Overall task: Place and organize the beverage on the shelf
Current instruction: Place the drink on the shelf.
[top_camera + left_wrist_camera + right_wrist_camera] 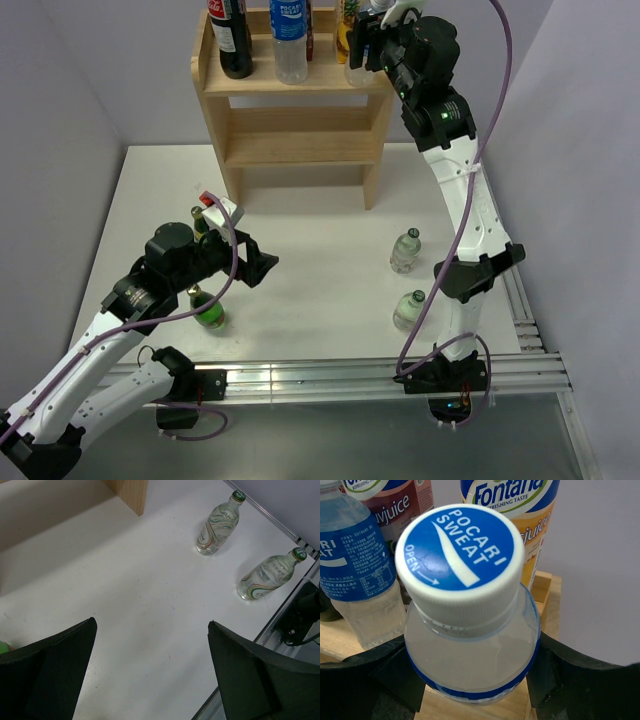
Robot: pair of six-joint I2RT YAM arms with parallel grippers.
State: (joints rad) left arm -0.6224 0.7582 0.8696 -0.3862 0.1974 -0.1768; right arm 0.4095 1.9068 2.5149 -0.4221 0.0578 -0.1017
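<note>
Two Fontana juices (522, 510) back the Pocari Sweat bottle (462, 575) the right tool (470, 667) seemingly clasps; left tool (151, 625) gapes.

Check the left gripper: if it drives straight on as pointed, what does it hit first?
Probably bare table. The left gripper, jaws open, aims down at it. The clear bottles stand off to the right of that line.

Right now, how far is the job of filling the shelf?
Done: a cola bottle and others stand on the shelf. In hand: right hand holds a Pocari Sweat bottle at its top. Remaining: two clear bottles and a green bottle on the table.
</note>
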